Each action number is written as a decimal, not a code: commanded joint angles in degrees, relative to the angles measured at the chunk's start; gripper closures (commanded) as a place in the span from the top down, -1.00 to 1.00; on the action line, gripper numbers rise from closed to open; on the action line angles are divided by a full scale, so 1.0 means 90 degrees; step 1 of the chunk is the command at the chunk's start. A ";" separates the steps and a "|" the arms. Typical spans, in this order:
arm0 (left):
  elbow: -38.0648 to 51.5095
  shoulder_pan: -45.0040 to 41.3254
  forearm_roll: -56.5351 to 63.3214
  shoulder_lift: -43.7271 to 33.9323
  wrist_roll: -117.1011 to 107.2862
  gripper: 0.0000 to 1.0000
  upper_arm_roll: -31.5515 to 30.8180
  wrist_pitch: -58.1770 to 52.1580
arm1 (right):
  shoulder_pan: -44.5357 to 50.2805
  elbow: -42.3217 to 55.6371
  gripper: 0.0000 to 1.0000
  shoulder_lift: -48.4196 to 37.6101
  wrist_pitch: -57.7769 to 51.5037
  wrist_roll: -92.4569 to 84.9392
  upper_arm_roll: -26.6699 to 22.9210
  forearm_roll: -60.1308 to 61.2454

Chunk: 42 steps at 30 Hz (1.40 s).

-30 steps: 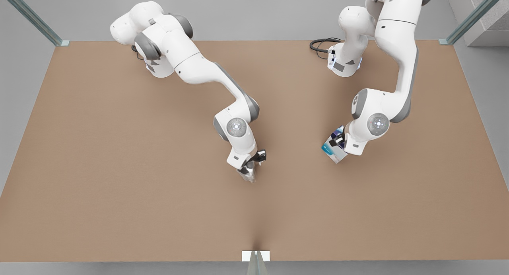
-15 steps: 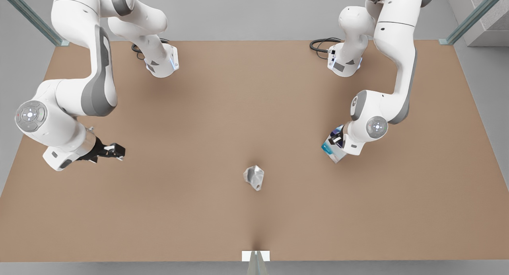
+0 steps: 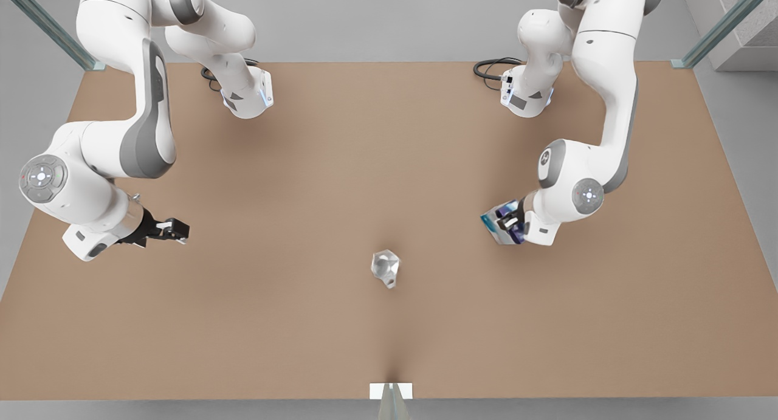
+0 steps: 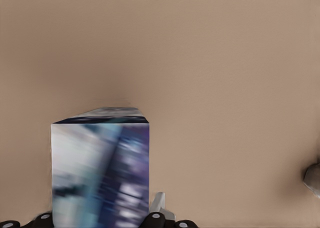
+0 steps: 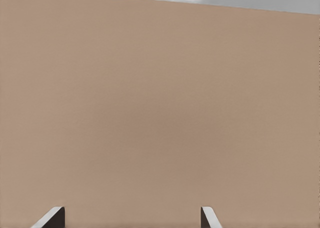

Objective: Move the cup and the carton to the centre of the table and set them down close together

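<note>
The silvery faceted cup sits alone on the light brown table, near its middle; it also peeks in at the edge of the left wrist view. The white carton with blue and teal bands hangs low over the table at the front view's right, with my left gripper shut on it. In the left wrist view the carton sits between the fingers. My right gripper waits open at the front view's left, far from the cup, its fingertips spread over bare table.
A white tab marks the middle of the table's near edge. Both arm bases stand along the far edge, with a black cable beside one. Open tabletop lies between the cup and the carton.
The right gripper let go of the cup at the table's middle and swung far to the front view's left. The left gripper turned and shifted the carton slightly toward the cup.
</note>
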 commanded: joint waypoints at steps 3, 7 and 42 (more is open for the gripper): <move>0.0030 0.0001 0.0232 -0.0053 -0.0240 -0.18 -0.0089 -0.0018 | 0.0000 -0.0001 1.00 -0.0001 -0.0010 0.0000 0.0000 0.0000; 0.0509 -0.0351 0.0378 -0.0150 -0.3862 -0.18 -0.0714 -0.0018 | -0.0039 -0.0001 1.00 -0.0001 0.0010 -0.0049 0.0000 -0.0049; 0.2579 -0.1542 0.2351 0.1979 -0.8863 0.40 -0.2765 -0.0174 | -0.0117 0.0009 1.00 0.0224 0.0195 -0.0059 0.0009 -0.0137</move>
